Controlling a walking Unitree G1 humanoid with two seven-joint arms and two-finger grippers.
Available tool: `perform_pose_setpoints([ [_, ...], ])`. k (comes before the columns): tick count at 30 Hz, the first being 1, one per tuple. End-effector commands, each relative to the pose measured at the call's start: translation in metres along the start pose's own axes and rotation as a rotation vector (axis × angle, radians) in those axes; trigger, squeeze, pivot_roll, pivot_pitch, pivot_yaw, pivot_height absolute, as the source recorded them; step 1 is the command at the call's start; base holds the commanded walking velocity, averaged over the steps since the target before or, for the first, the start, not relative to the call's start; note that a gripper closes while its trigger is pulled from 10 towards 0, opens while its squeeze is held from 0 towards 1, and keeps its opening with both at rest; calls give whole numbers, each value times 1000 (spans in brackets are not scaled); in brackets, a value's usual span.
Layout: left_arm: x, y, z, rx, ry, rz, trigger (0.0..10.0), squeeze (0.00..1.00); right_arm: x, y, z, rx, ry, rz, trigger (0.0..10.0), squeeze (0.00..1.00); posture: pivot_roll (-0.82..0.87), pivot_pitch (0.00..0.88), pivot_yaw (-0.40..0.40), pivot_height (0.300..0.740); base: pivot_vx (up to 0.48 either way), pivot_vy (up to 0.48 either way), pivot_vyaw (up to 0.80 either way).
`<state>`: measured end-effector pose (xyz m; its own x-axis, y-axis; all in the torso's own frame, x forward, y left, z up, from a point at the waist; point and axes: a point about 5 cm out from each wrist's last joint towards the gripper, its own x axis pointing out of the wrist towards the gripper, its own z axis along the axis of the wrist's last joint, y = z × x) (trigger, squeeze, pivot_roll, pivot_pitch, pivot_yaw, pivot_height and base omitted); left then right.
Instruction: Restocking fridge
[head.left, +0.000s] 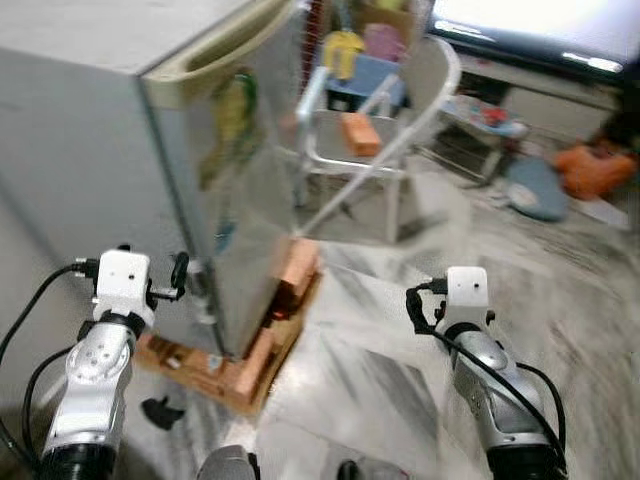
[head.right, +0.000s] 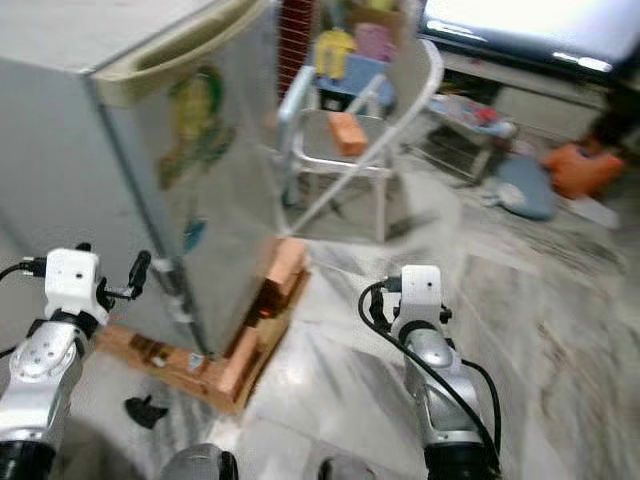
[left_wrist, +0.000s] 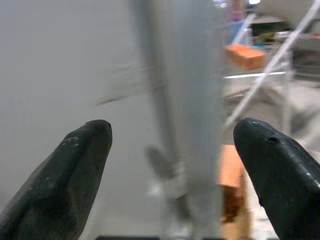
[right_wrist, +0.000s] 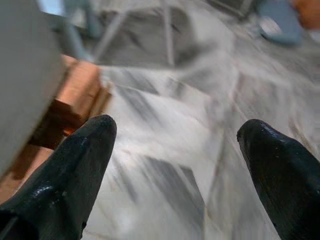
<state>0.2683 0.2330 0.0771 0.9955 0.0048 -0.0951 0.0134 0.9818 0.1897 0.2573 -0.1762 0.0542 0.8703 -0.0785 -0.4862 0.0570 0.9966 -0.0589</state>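
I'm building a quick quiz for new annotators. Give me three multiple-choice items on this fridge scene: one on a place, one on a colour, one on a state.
1. The orange block lies on:
A. the folding chair's seat
B. the fridge top
C. the floor

2. The fridge is:
A. red
B. grey
C. green

3. The fridge door is:
A. wide open
B. removed
C. closed

Answers:
1 A: it rests on the folding chair beyond the fridge.
2 B: its sides are plain grey.
3 C: no interior shows; the left gripper, fingers apart, faces the fridge.
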Motion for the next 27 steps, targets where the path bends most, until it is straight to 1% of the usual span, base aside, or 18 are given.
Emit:
perform_pose_setpoints([
  [1,-2,-5,-6,-3,13,4,10000,0,-2,1,3,6,-1,14,10000,0,152,26,-66,740,0,0,-800],
  [5,-4,-6,-9,1,16,0,10000,0,-3,2,3,7,6,27,10000,0,152,30,-68,740,0,0,-800],
  [7,-5,-4,-10,0,17,13,10000,0,-4,3,2,7,26,47,10000,0,153,32,-68,740,0,0,-800],
  [10,-6,2,-10,11,15,66,10000,0,-7,5,1,18,34,79,10000,0,148,39,-64,740,0,0,-721],
  [11,-6,2,-10,11,15,66,10000,0,-7,5,1,18,34,79,10000,0,148,39,-64,740,0,0,-563],
  [14,-3,8,-10,7,14,118,10000,0,-9,7,2,17,37,111,10000,0,131,48,-61,740,0,0,0],
  [17,-1,9,-9,-2,16,126,10000,0,-9,7,2,16,37,113,10000,0,127,53,-58,740,0,0,0],
  [19,0,13,-9,3,14,159,10000,0,-10,7,2,16,37,115,10000,0,127,56,-59,740,0,0,0],
  [20,2,17,-8,-15,15,188,10000,0,-10,6,2,18,37,115,10000,0,125,60,-56,740,0,0,0],
  [22,3,20,-6,-27,9,209,10000,0,-10,6,2,18,37,115,10000,0,125,64,-54,740,0,0,0],
  [23,3,20,-6,-27,9,209,10000,0,-10,6,2,18,37,115,10000,0,125,64,-54,740,0,0,0],
  [24,4,20,-6,-46,11,210,10000,0,-11,7,2,18,36,114,10000,0,125,66,-53,740,0,0,0],
  [27,7,11,-5,-53,8,153,10000,0,-11,7,2,17,38,113,10000,0,124,66,-54,740,0,0,0],
])
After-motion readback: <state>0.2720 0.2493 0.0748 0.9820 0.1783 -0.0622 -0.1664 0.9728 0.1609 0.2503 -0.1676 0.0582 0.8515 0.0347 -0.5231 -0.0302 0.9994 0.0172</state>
